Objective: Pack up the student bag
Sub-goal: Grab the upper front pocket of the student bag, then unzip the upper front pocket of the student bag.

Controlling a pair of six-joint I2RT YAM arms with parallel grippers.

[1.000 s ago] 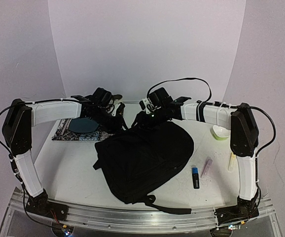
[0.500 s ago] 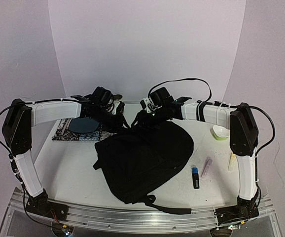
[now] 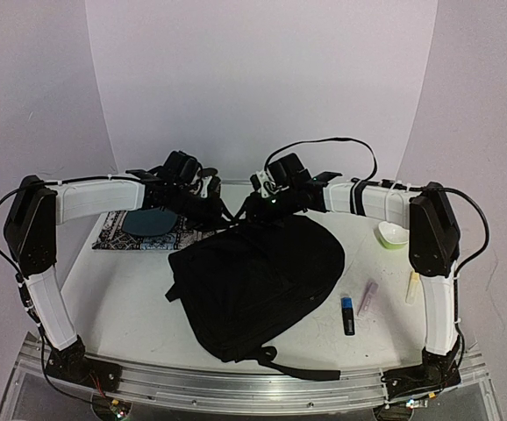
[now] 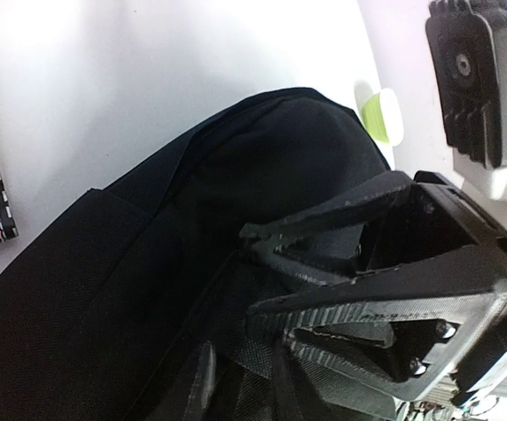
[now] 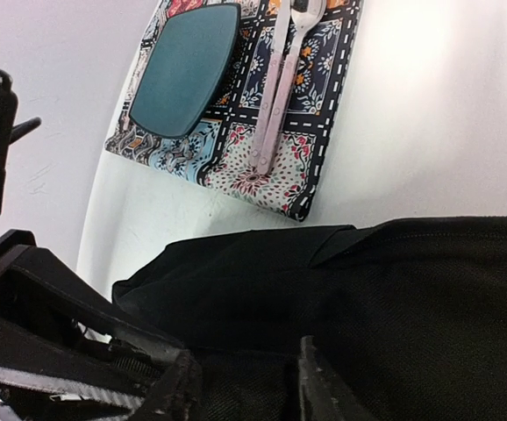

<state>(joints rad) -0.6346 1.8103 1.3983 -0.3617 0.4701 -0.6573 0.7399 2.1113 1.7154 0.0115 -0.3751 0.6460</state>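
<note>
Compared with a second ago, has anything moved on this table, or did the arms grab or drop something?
Very little. The left gripper rose slightly at the far edge of the black backpack, and the right gripper beside it barely shifted. Whether either one clamps the fabric is unclear. Nothing was visibly let go. The backpack, teal plate, patterned mat, small bowl and blue-capped marker stayed put.

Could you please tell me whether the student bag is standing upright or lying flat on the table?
Lying flat: from above, the student bag sprawls across the table, one strap trailing toward the near edge.
</note>
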